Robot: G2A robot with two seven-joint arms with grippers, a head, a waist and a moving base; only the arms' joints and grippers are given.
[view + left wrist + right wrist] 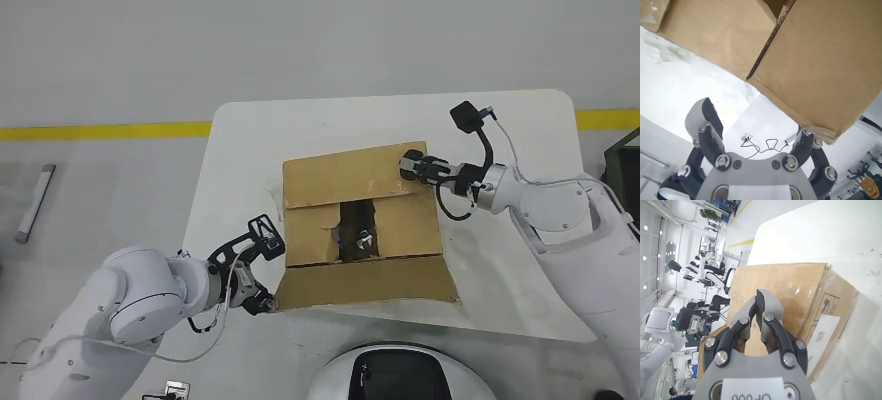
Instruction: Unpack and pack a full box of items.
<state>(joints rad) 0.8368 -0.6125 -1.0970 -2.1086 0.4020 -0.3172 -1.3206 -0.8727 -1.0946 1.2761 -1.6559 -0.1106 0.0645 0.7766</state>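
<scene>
Cardboard box [360,225]: centre of top view, on white table [520,120], flaps spread. White label [827,328] on its side, print unreadable. Left gripper [262,268]: spread wide at lower-left flap corner. Right gripper [408,166]: clenched, empty, over upper-right flap.

Box [400,228] sits mid-desk [520,130]. Top flaps parted at centre, w/ items [364,238] inside the gap. Near flap [365,282] spreads out twd near desk edge. Left jaws at box's near-left corner; right jaws over far flap [345,175], far-right corner.
</scene>
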